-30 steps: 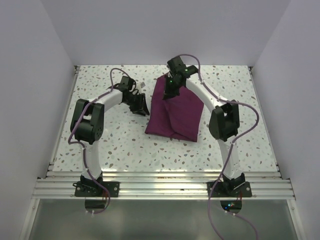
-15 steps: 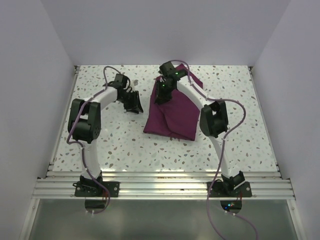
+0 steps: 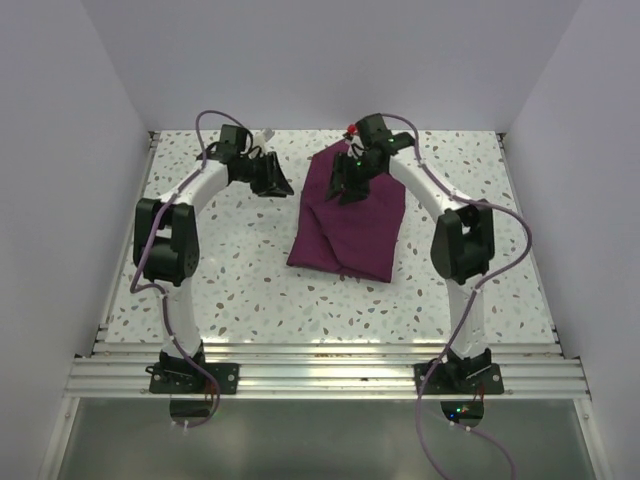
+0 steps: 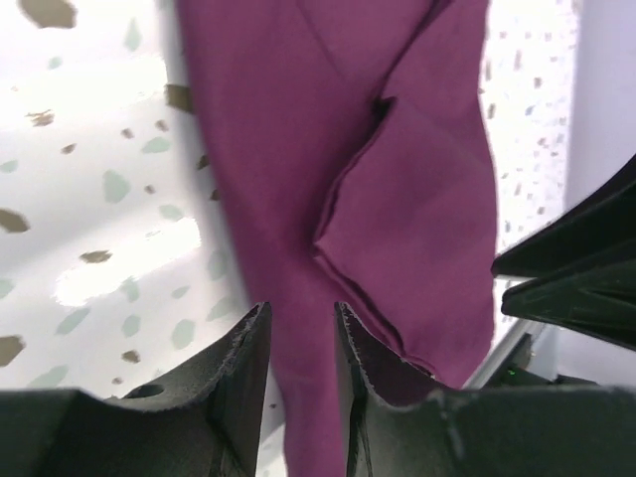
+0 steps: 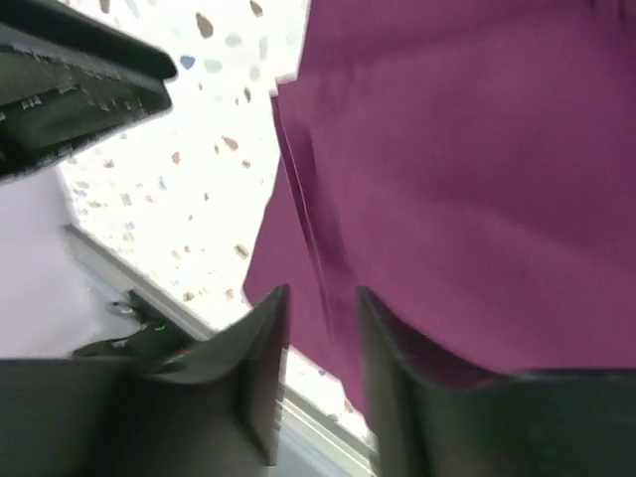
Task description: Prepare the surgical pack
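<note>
Top external, change: we see the left pincer [image 3: 272,177] drawn back toward the far edge of the bench [image 3: 250,285], off the left side of the surgical pack [image 3: 350,228] where it sat a second ago.
Surgical pack: soft deep-maroon cloth, a rough rectangle of overlapping flaps, flat, right of the bench's centre.
Left pincer: narrowly parted, holding nothing.
Right pincer [image 3: 350,187]: parted, empty, over the pack's far end.
Bench: smooth white speckled top; the pack lies well apart from its near, left and right edges.
</note>
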Action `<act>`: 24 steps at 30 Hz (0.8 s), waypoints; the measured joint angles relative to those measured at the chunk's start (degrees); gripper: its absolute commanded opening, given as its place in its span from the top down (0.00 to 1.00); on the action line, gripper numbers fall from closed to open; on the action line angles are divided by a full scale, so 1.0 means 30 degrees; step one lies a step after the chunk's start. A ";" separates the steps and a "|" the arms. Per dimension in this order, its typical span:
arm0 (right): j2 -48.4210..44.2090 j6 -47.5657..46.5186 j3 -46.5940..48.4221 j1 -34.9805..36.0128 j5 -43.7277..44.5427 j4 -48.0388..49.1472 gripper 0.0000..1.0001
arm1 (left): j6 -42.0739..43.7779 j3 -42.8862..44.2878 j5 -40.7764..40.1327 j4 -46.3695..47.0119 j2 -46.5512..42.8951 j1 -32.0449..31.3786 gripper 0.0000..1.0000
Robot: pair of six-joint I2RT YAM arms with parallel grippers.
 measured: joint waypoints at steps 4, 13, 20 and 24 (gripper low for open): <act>-0.2674 -0.0073 -0.4124 -0.0860 -0.1275 0.1464 0.99 | -0.1122 -0.0197 0.1311 0.1413 0.0015 -0.0051 0.70; -0.3089 0.0736 -0.8910 -0.0058 -0.4772 0.4830 1.00 | -0.3993 -0.1472 0.3133 0.6215 0.0080 -0.1195 0.70; -0.3089 0.0816 -1.1344 0.0051 -0.5945 0.6346 1.00 | -0.5610 -0.2339 0.4124 0.8357 0.1275 -0.2368 0.71; -0.3089 0.0809 -1.2859 0.0051 -0.6237 0.6914 1.00 | -0.5865 -0.2914 0.4116 0.8313 0.2106 -0.2361 0.71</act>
